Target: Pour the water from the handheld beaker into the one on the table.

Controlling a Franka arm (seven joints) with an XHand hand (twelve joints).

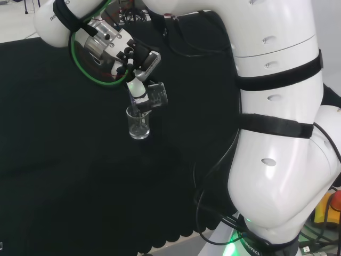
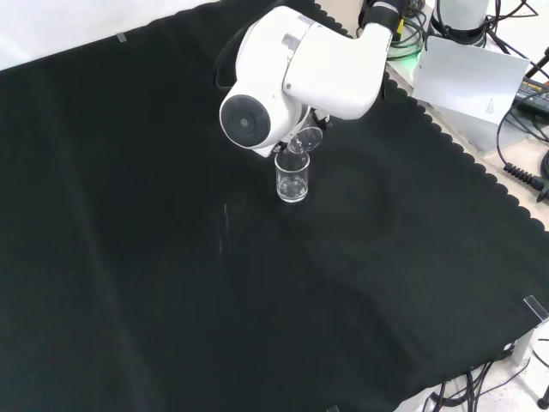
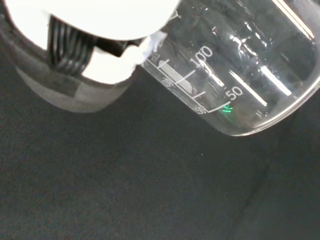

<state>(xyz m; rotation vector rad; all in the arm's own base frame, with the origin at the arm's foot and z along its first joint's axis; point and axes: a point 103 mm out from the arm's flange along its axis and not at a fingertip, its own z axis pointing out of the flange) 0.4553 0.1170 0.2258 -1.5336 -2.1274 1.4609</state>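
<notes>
Head view, left to right: black-clothed surface [image 1: 64, 176] bare across about the left third. Robot hand [image 1: 139, 89] at about 11 o'clock from picture centre, fingers curled round a clear handheld beaker [image 1: 158, 95], tipped over sideways, mouth end hard to make out behind the fingers. Standing beaker [image 1: 138, 124] upright on the cloth directly under the hand, at 6 o'clock from it; rim just below the fingertips, touching or apart not readable. Some clear liquid seemingly low in the standing beaker; level uncertain. Large white arm links [image 1: 277, 122] filling the right side.

Front view: white link with round grey cap [image 2: 249, 122] at 12 o'clock, covering the hand. Tilted handheld beaker [image 2: 304, 137] peeking out at the link's lower edge, only its rim and part of the wall showing. Standing beaker [image 2: 292, 180] just below, at 6 o'clock from that rim, upright on the surface [image 2: 129, 257]. No stream discernible between the two; glass too clear to judge.

Wrist view: blurred white and black part of the robot hand [image 3: 90, 40] close up, against the handheld beaker's wall [image 3: 240, 80]. Beaker lying steeply tilted, graduation marks visible, far end cut off by the picture edge. Water inside not distinguishable.
</notes>
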